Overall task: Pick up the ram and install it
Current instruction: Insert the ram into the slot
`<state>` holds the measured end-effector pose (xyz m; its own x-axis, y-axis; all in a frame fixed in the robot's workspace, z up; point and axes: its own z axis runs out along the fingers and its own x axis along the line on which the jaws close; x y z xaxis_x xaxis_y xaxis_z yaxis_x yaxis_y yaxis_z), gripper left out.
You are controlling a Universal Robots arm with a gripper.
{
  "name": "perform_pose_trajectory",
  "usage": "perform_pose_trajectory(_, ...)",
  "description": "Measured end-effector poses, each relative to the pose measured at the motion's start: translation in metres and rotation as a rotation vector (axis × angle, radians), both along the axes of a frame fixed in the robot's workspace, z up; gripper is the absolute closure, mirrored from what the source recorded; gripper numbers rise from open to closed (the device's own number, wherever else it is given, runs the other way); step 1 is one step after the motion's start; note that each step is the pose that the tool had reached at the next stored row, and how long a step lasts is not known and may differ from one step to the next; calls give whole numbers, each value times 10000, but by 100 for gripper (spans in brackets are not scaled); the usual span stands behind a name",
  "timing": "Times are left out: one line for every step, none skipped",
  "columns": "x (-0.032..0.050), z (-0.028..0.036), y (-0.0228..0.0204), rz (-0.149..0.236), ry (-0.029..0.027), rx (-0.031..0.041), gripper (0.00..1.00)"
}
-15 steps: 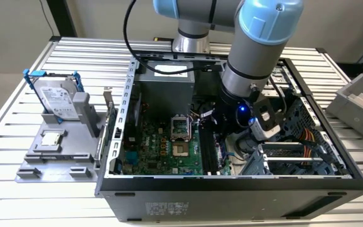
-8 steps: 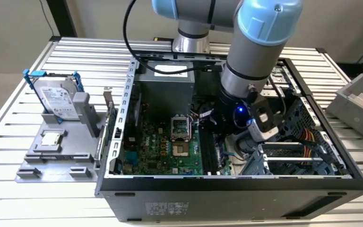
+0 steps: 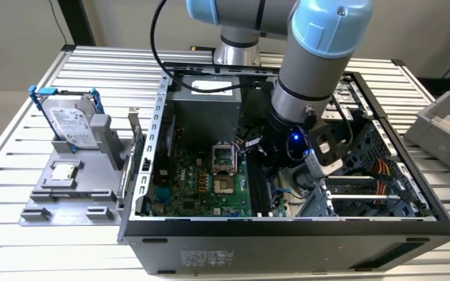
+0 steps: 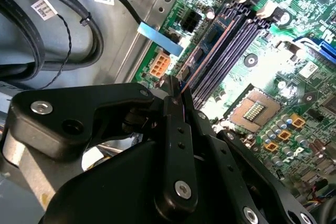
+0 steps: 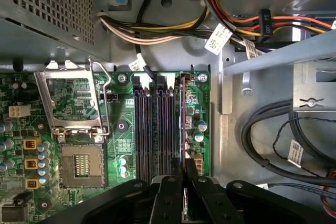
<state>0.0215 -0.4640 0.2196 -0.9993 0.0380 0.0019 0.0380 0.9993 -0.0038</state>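
Ram [image 5: 183, 124] on edge between gripper [image 5: 184, 178] fingers

Open computer case [image 3: 287, 231] on the table [image 3: 21, 246], holder beside it.
The motherboard [image 3: 201, 187] lies inside the case; the ram [image 5: 184, 119] is held beside its slots. The hard drive [image 3: 70, 123] stands near the table's edge at the exterior view's left.

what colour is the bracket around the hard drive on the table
Blue. The bracket frames the silver hard drive, seen best in the exterior view.
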Motion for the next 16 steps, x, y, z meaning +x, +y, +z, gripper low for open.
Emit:
perform_pose_trajectory(-10,0,-3,0,0,-1,100)
perform_pose_trajectory(-16,0,-10,-4,0,0,100)
perform_pose_trajectory(-16,0,-20,-14,0,-1,100)
perform_pose_trajectory(-16,-2,-26,-37,0,-1,100)
perform_pose_trajectory(-17,-5,-29,-69,-1,1,100)
perform_pose_trajectory(-17,-9,-30,-98,-1,0,100)
perform_pose_trajectory(-17,-11,-31,-120,0,-2,100)
perform_pose_trajectory(-16,-10,-33,-134,1,-5,100)
perform_pose_trajectory(-16,-11,-33,-135,1,-4,100)
perform_pose_trajectory(-17,-11,-34,-136,2,-5,100)
perform_pose_trajectory(-17,-12,-34,-137,2,-7,100)
perform_pose_trajectory(-17,-13,-34,-137,2,-8,100)
perform_pose_trajectory(-19,-13,-35,-136,2,-8,100)
perform_pose_trajectory(-22,-14,-39,-135,1,-8,100)
perform_pose_trajectory(-26,-14,-42,-137,1,-7,100)
perform_pose_trajectory(-26,-13,-49,-136,1,-8,100)
